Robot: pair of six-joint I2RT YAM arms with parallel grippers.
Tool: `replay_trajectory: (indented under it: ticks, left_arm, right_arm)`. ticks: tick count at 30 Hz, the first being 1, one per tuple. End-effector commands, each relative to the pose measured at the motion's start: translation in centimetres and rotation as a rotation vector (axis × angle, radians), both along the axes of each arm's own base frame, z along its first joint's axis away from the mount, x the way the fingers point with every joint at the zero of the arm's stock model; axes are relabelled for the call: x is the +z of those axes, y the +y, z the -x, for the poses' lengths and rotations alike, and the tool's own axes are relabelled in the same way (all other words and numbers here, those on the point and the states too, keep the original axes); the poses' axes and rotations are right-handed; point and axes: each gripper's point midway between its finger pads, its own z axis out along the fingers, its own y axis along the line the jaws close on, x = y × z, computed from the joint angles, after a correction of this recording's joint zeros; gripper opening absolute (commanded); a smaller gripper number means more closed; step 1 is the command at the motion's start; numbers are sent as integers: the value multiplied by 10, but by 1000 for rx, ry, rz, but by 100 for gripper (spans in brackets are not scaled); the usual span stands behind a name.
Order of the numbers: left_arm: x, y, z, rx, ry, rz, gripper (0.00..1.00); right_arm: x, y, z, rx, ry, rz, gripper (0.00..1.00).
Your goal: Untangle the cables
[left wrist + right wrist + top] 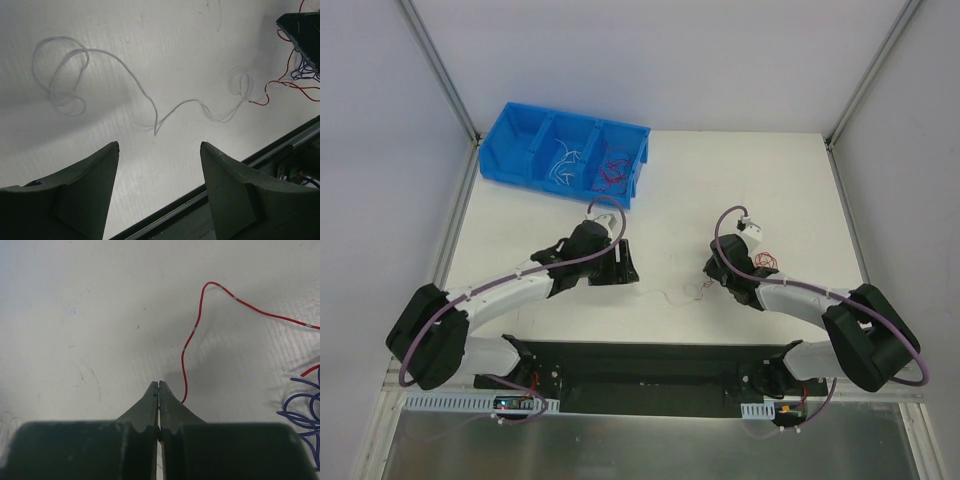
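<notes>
Closest of all, my right gripper has its two fingers pressed flat together. A red wire curls down and ends just beside one finger, and I cannot tell whether it is nipped. A few dark purple wires lie near it. My left gripper stands spread with nothing between its fingers. It is above a loose white wire that lies on the table close to the near edge, between my two arms. At the far left corner the blue bin holds more wires, white in its middle compartment and red in its right one.
</notes>
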Motion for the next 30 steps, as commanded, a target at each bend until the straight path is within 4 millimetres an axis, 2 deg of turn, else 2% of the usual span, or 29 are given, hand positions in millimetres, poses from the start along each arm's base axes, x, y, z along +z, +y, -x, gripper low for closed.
replay_trajectory:
  ticks: [1,4,8,12,13,14,15,16,19,24,27,30]
  left_arm:
    - [-6,-33,0,-10,66,119,64]
    - [-16,-47,1,-42,83,119,59]
    - [-33,-47,-4,-35,103,71,51]
    - [-45,-46,-2,-42,125,45,36]
    - [-45,-44,-2,-49,117,35,31]
    - [-44,-42,-2,-51,105,24,21]
    - [-37,-37,-8,-39,65,8,5]
    - [-30,-31,-12,-32,21,-10,0]
    - [-8,0,-27,39,-134,-116,0]
    - [55,72,-46,206,-428,-292,0]
    - [98,109,-48,286,-578,-364,0]
    - [133,138,-45,352,-680,-400,0]
  right_arm:
    - [12,2,-5,5,-47,-24,1]
    - [12,2,-4,9,-48,-25,1]
    - [13,3,-5,11,-50,-26,1]
    - [13,3,-4,13,-52,-25,1]
    - [12,2,-4,9,-51,-24,1]
    - [12,1,-4,8,-51,-23,1]
    - [12,1,-5,5,-53,-23,1]
    - [12,0,-5,0,-53,-21,1]
    - [13,-4,-4,-21,-58,-19,1]
    - [13,-20,-2,-104,-62,2,1]
    - [11,-27,1,-141,-62,7,1]
    - [10,-31,3,-159,-59,9,1]
